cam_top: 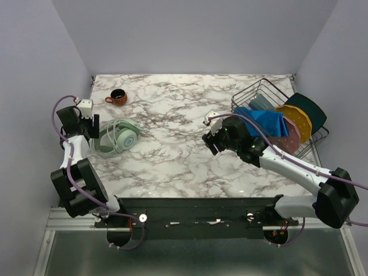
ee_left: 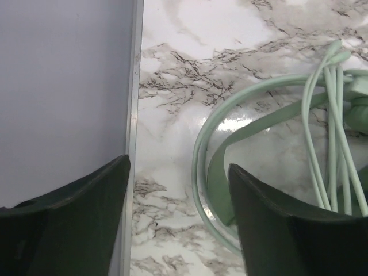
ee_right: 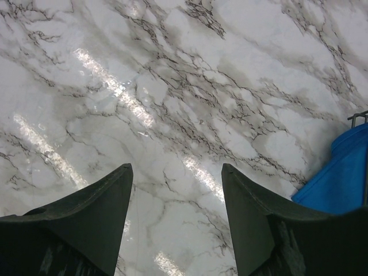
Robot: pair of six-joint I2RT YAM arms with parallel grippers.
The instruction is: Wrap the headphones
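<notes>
The pale mint-green headphones (cam_top: pixel 118 138) lie on the marble table near its left edge, cups together. The left wrist view shows the slim headband (ee_left: pixel 218 167) curving on the marble with several strands of thin green cable (ee_left: pixel 330 132) lying across it. My left gripper (cam_top: pixel 94 132) (ee_left: pixel 178 164) is open at the headphones' left side; its right finger overlaps the headband and cable loop, and mostly bare marble lies between the fingers, with the loop's outer curve beside the right one. My right gripper (cam_top: pixel 210 141) (ee_right: pixel 175 167) hangs open over bare marble at mid-table, holding nothing.
A brown mug (cam_top: pixel 117 97) stands at the back left. A wire dish rack (cam_top: pixel 270 95) at the right holds a blue cloth (cam_top: pixel 265 122) and coloured plates (cam_top: pixel 299 123). The side wall (ee_left: pixel 57 86) and the table's metal edge strip (ee_left: pixel 133 115) run close beside my left gripper.
</notes>
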